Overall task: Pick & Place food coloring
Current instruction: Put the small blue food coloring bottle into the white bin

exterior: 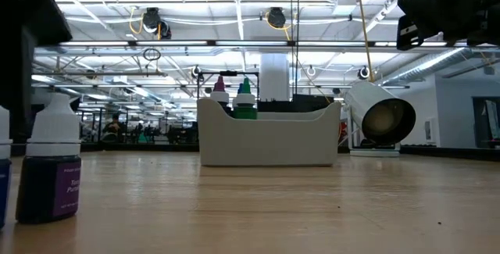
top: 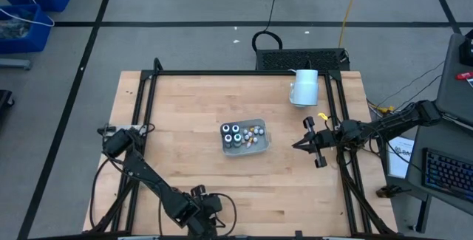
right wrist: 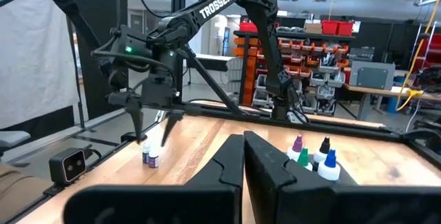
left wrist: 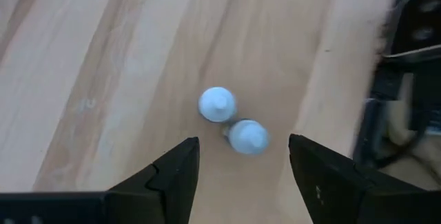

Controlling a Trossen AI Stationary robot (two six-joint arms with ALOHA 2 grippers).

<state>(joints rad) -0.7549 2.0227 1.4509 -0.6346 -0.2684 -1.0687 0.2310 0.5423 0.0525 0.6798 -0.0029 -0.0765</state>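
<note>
My left hand [left wrist: 241,176] hangs part open just above two small food coloring bottles [left wrist: 233,122] standing on the bench [top: 185,122], at its near edge well away from the grey tray [top: 264,142]. Nothing is pinched; both bottles are free, touching or nearly touching each other, white caps up. The low view shows one close: dark body [exterior: 48,187], purple label, tall white dropper cap [exterior: 55,121].

Handling guess: tiny, light, stiff plastic, smooth sides so a bit slippery. Narrow base under a tall cap makes them tippy, and a nudge to one likely knocks its neighbour. I'd grip the body below the cap shoulder, fingers on opposite sides, taking the bottle farther from its mate first.

The rest of the food coloring sits in the tray, jars [top: 233,133] and small bottles [top: 253,132] together. My right hand [top: 298,145] waits beside the tray, pressed shut, holding nothing.
</note>
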